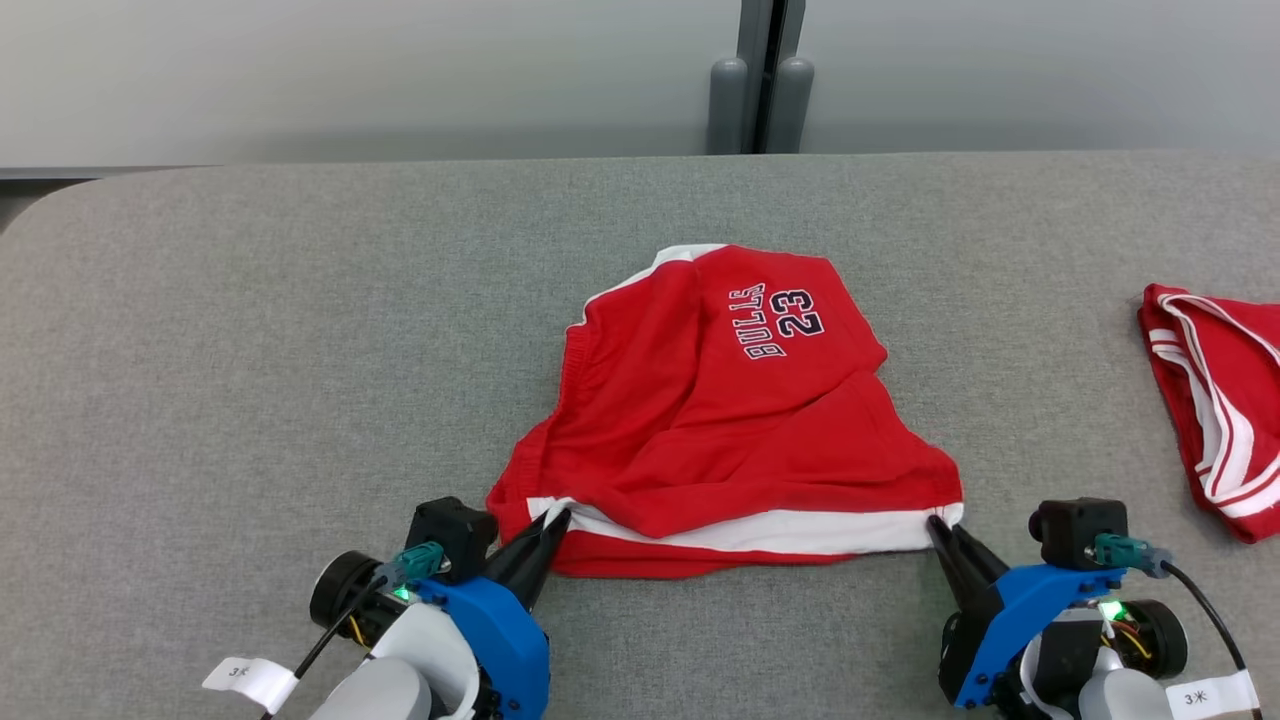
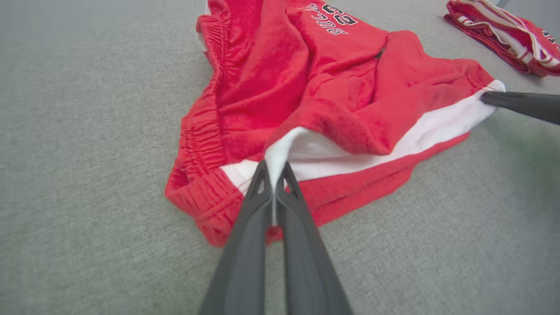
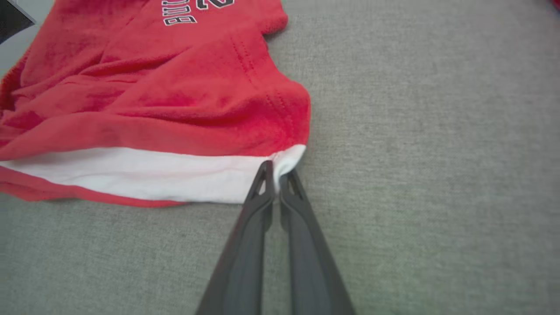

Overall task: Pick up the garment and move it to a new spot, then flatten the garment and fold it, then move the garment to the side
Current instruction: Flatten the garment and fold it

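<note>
Nearest us, our left gripper (image 1: pixel 556 520) is closed on the white band (image 1: pixel 770 530) at the near-left corner of the garment (image 1: pixel 720 420). The cloth is pinched between the fingers and tents up slightly. Our right gripper (image 1: pixel 938 525) is closed on the same band at its near-right corner. The garment, a pair of red shorts, lies crumpled near the middle of the grey table (image 1: pixel 250 350), with its gathered waistband (image 1: pixel 572 360) along the left side and the lettering (image 1: pixel 780 320) toward the far edge.

We judge it light, soft and limp. It will sag between the two holds, and a shallow pinch may pull free. The band corners are the proper holds, since tension between them spreads the fabric. Farther right, well apart, lies a second red garment (image 1: pixel 1215 410).
</note>
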Robot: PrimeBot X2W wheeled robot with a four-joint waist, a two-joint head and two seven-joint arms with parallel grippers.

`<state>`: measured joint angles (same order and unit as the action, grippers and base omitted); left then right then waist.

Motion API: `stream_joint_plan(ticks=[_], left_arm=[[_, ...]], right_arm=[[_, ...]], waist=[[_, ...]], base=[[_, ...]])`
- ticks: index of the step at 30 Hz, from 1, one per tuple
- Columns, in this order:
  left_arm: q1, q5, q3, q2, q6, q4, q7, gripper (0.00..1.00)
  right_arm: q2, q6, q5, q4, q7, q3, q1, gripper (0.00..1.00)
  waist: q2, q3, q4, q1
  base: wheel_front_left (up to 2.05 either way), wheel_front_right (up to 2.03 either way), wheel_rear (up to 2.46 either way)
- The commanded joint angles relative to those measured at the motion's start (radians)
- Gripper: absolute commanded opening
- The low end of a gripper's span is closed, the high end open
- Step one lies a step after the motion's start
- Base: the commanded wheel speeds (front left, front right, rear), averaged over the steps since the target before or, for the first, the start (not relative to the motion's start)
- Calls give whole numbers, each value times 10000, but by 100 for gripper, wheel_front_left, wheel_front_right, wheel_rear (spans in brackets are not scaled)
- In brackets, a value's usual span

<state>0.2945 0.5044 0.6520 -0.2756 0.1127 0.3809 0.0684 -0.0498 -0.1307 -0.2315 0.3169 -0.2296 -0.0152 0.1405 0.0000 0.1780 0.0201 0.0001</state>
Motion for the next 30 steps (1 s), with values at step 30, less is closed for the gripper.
stream_joint_plan(ticks=[30], left_arm=[[6056, 4000, -3733, -62, -1061, -1846, 855, 0]], right_arm=[[-1578, 0, -877, -2121, 290, -840, 8079, 0]], waist=[[0, 2263, -1093, -1]], base=[[0, 0, 0]])
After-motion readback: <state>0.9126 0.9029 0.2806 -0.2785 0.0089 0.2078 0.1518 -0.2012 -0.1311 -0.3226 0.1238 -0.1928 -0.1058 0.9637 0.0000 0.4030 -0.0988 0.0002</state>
